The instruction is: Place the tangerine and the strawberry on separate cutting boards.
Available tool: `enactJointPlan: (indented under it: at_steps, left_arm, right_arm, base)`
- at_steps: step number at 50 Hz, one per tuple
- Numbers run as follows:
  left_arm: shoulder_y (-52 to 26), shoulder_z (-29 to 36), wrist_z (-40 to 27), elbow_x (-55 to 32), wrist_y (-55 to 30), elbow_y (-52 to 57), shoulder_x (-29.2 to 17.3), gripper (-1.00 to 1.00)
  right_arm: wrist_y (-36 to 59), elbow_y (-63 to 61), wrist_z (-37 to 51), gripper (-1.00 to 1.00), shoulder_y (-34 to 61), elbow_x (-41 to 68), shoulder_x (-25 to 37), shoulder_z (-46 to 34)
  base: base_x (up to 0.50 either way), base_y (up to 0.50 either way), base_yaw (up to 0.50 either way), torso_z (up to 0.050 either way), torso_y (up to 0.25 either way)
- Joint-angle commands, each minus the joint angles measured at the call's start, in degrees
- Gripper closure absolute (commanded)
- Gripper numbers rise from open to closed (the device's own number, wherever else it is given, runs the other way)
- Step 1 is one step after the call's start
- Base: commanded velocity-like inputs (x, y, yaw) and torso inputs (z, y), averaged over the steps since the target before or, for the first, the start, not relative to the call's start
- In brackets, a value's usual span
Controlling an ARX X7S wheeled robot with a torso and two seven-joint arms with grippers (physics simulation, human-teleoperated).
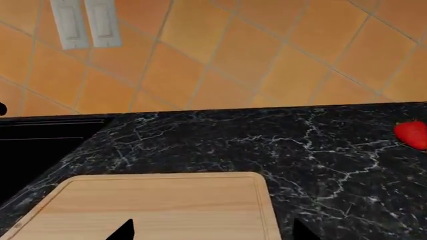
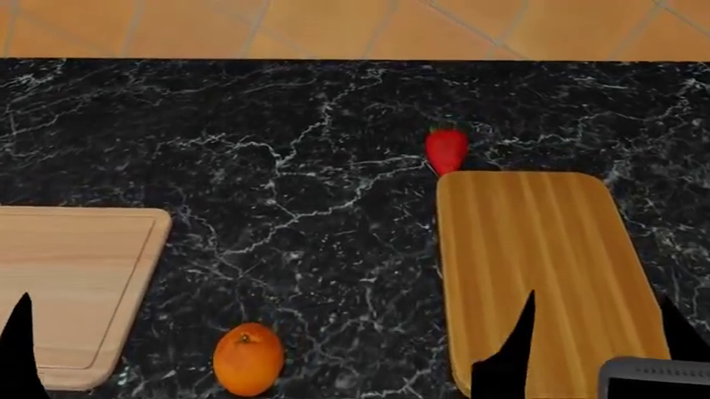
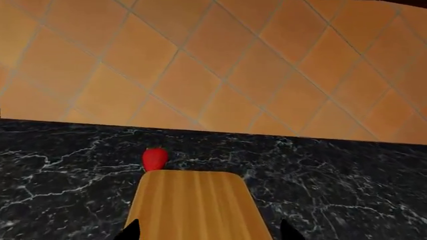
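Hovering low over a black marbled tabletop (image 2: 288, 191), both tools show only their dark fingertips at the near edge of the head view, the right tool (image 2: 594, 341) above the near end of the striped board (image 2: 533, 266) and the left tool (image 1: 213, 230) above the pale board (image 2: 66, 283). Each has its jaws spread apart and nothing between them. The tangerine (image 2: 248, 359) sits on bare tabletop near the front edge, between the two boards and closer to the pale one, just beside its near right corner without touching it. The strawberry (image 2: 446, 150) lies on the tabletop at the far left corner of the striped board, right against that edge or nearly so; the right wrist view shows it just beyond the board's far end. Neither fruit is on a board, and both boards are bare. Open tabletop lies between each tool and the fruits, with nothing standing in the way. Behind the tabletop rises a wall of orange tiles (image 3: 220, 65), and the left wrist view catches a white double switch plate (image 1: 85, 22) on it, along with a dark recess (image 1: 40, 142) in the tabletop beside the pale board.
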Motion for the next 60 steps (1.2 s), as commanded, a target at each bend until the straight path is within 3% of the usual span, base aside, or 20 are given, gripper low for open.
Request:
enactJointPlan:
  at_steps: [1,20,24,26,27,29,31,32,34,35,50,56,60]
  left_arm:
    - [-1.2,0.1,-0.6,-0.1,-1.9,1.2,0.0,-1.00]
    - [-0.9,-0.5,1.3,-2.3,-0.7,1.1,-1.0,-1.00]
    - [-7.2,-4.7,6.6,-10.9,-10.9,5.8,-4.0,-1.00]
    - [-12.6,-10.5,9.5,-19.3,-21.7,9.3,-3.9,-1.00]
    - [-16.5,-18.3,6.8,-27.9,-29.8,9.5,-3.7,-1.00]
    - [-16.7,-22.1,-8.4,-45.1,-29.8,5.2,-8.0,-1.00]
    - [-16.2,-19.6,-25.6,-62.3,-24.3,1.7,-13.8,-1.00]
    - [-15.2,-17.9,-31.1,-70.9,-22.0,2.1,-16.3,-1.00]
    - [-13.4,-17.1,-32.3,-88.0,-20.2,3.8,-19.2,-1.00]
    - [-13.4,-15.3,-33.2,-92.1,-20.7,4.3,-20.1,-1.00]
    - [-12.3,-11.7,-28.5,-90.8,-24.9,7.4,-17.6,-1.00]
    - [-11.4,-11.6,-25.2,-86.0,-28.1,7.7,-14.7,-1.00]
    - [-12.6,-7.2,-24.5,-79.6,-28.6,6.7,-13.5,-1.00]
  right_arm:
    - [0.3,0.1,-0.4,-1.00,0.6,1.1,-0.4,2.2]
    - [2.2,-1.8,-0.1,-1.00,0.6,2.6,0.0,2.1]
    - [1.7,-1.2,-0.8,-1.00,0.8,3.4,0.4,3.2]
    - [1.7,-1.3,-0.9,-1.00,0.6,3.7,0.2,3.4]
    - [1.6,-1.4,-0.8,-1.00,0.4,3.7,0.3,3.0]
    - [2.0,-1.8,-0.8,-1.00,0.6,3.9,0.5,3.5]
    - [2.2,-1.9,-0.7,-1.00,0.7,4.1,0.6,4.2]
    - [2.0,-1.7,-0.7,-1.00,0.7,4.2,0.6,4.4]
    - [1.9,-1.9,-0.5,-1.00,0.3,4.2,0.5,3.8]
    - [1.5,-1.3,-0.5,-1.00,0.3,4.2,0.7,3.3]
    - [-1.7,1.8,0.1,-1.00,-0.9,3.6,1.0,0.5]
    - [-2.0,1.9,0.2,-1.00,-1.5,3.9,0.9,0.1]
    - [-2.1,1.9,0.3,-1.00,-1.9,4.0,1.0,-0.4]
  base:
    - [0.50,0.00,0.00,0.000,0.000]
    - [0.44,0.00,0.00,0.000,0.001]
    - [0.00,0.00,0.00,0.000,0.000]
    - [0.00,0.00,0.00,0.000,0.000]
    - [0.00,0.00,0.00,0.000,0.000]
    - [0.00,0.00,0.00,0.000,0.000]
    - [0.00,0.00,0.00,0.000,0.000]
    - [0.00,0.00,0.00,0.000,0.000]
    - [0.00,0.00,0.00,0.000,0.000]
    - [0.00,0.00,0.00,0.000,0.000]
    - [0.00,0.00,0.00,0.000,0.000]
    - [0.00,0.00,0.00,0.000,0.000]
    - [0.00,0.00,0.00,0.000,0.000]
